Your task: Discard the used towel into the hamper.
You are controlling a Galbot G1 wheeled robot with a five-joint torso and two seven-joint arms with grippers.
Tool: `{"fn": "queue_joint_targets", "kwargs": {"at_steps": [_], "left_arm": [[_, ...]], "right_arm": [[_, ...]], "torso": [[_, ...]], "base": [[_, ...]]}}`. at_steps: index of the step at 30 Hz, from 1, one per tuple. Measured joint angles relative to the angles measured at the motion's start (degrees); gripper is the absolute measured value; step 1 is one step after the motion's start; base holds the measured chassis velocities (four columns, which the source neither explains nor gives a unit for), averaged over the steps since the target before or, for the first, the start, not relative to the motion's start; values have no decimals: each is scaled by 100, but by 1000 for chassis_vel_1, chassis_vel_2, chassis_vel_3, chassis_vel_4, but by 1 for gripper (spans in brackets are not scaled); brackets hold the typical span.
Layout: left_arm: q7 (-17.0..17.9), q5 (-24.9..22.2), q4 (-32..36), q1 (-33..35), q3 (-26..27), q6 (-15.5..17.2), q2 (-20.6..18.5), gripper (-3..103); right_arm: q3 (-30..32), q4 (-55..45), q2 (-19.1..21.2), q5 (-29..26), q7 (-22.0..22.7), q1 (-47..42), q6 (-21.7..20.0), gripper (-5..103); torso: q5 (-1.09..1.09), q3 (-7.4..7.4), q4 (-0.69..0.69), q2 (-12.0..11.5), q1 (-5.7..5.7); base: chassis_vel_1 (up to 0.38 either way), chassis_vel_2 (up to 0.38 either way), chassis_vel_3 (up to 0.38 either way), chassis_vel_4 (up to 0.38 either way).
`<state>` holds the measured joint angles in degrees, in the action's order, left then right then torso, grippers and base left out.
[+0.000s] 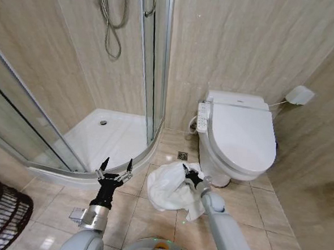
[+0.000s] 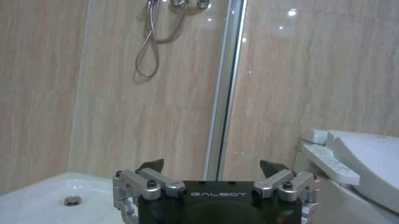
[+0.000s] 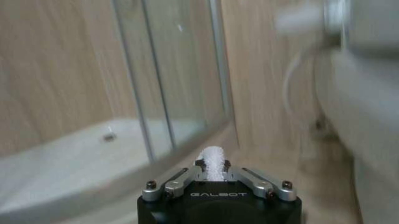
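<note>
A crumpled white towel lies on the floor in front of the toilet, pinched at its upper right edge by my right gripper, which is shut on it. A tuft of the towel pokes out between the closed fingers in the right wrist view. My left gripper is held up open and empty near the shower base's curved lip, its two fingertips spread wide. The hamper, a dark reddish-brown ribbed basket, stands at the lower left edge of the head view, left of my left arm.
A white toilet with a side control panel stands at the right. The glass shower enclosure and its white tray fill the left and centre. A floor drain lies between them. A wall-mounted white box is right.
</note>
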<state>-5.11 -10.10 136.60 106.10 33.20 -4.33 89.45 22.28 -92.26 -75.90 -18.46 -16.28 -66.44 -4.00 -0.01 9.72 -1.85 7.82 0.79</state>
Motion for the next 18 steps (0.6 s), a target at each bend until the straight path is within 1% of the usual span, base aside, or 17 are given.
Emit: {"fn": "queue_joint_targets", "kwargs": {"at_steps": [1,2,5,6,9,10,11,13,14,15,16,18], "left_arm": [[0,0,0,0,0,0,0,100],[0,0,0,0,-1,0,0,100],[0,0,0,-1,0,0,0,100],[0,0,0,-1,0,0,0,100],[0,0,0,0,-1,0,0,100],[0,0,0,0,-1,0,0,100],[0,0,0,0,-1,0,-1,100],[0,0,0,0,0,0,-1,100],[0,0,0,0,0,0,-1,100],[0,0,0,0,0,0,-1,100],[0,0,0,0,0,0,-1,100],[0,0,0,0,0,0,-1,100]], "right_arm": [[0,0,0,0,0,0,0,5],[19,-475,120,-62,40,-182,-14,5],[87,-1337,291,-159,131,-484,-59,5],[87,-1337,291,-159,131,-484,-59,5],[133,-2120,452,-335,336,-775,-17,5],[133,-2120,452,-335,336,-775,-17,5],[216,-2474,531,-401,411,-929,37,5],[371,-2883,628,-536,496,-1076,123,5],[371,-2883,628,-536,496,-1076,123,5],[531,-3216,714,-646,581,-1154,174,5],[531,-3216,714,-646,581,-1154,174,5],[798,-3668,838,-815,708,-1221,224,5]], "torso": [[0,0,0,0,0],[1,0,0,0,0],[1,0,0,0,0],[1,0,0,0,0],[1,0,-1,0,0],[1,0,-1,0,0],[2,0,0,0,0],[2,0,0,0,0],[2,0,0,0,0],[2,0,0,0,0],[2,0,0,0,0],[1,0,0,0,0]], "base": [[0,0,0,0],[0,0,0,0],[0,0,0,0],[0,0,0,0],[0,0,0,0],[0,0,0,0],[0,0,0,0],[0,0,0,0],[0,0,0,0],[0,0,0,0],[0,0,0,0],[0,0,0,0]]}}
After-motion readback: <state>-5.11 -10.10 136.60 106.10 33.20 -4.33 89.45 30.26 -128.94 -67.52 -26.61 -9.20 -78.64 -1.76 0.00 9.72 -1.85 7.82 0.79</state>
